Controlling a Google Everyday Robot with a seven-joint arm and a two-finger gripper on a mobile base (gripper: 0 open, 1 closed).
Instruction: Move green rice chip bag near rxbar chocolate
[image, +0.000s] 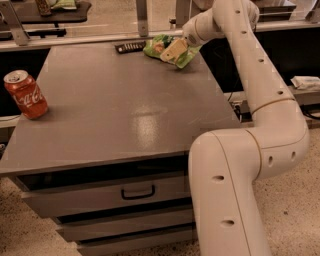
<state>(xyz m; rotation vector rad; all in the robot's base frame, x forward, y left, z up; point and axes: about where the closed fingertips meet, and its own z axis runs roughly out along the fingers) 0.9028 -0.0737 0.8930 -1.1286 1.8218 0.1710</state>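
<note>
The green rice chip bag (156, 46) lies at the far edge of the grey table (125, 105), crumpled, its left end close to the rxbar chocolate (130, 47), a small dark flat bar just to its left. My gripper (174, 51) reaches in from the right and is open at the bag's right part, low over the table top. One tan finger (175, 49) lies across the bag. The bag's right end sticks out beyond it.
A red cola can (25, 94) stands upright at the table's left edge. My white arm (260, 75) arcs along the table's right side. The table has drawers (137, 192) in front. A metal post (143, 17) and a rail run behind the far edge.
</note>
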